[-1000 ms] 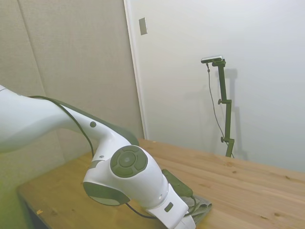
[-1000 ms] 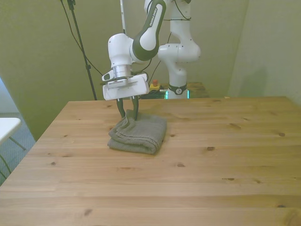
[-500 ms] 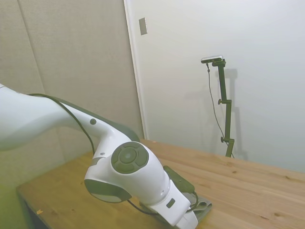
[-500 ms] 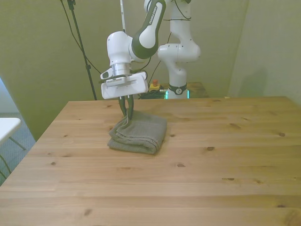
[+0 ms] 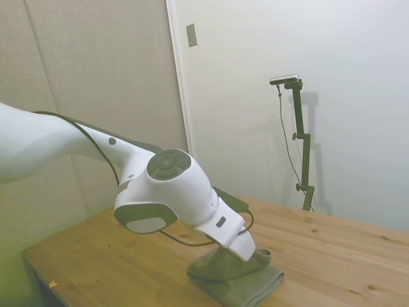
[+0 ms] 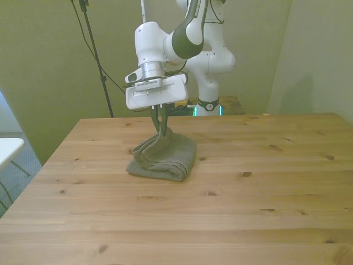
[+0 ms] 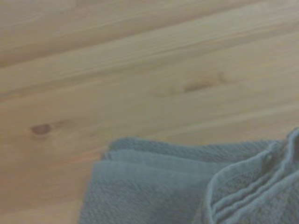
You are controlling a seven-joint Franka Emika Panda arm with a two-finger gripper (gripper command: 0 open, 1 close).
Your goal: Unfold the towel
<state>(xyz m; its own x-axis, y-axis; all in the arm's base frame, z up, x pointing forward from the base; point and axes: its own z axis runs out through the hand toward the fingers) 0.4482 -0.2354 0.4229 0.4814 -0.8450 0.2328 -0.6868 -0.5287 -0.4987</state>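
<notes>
The white arm [image 5: 96,160] reaches in from the left, its wrist angled down toward the towel [image 5: 239,278]. The towel lies folded on the wooden worktop [image 5: 339,249], with its top layer drawn up into a peak right under the wrist. The gripper's fingers are hidden behind the wrist housing. A dark cable [image 5: 192,242] loops beneath the arm.

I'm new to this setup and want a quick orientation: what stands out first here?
The gripper, shut on the towel, pinches its top layer up into a peak. The rest of the towel lies folded on the wooden table, toward the front view's left.
</notes>
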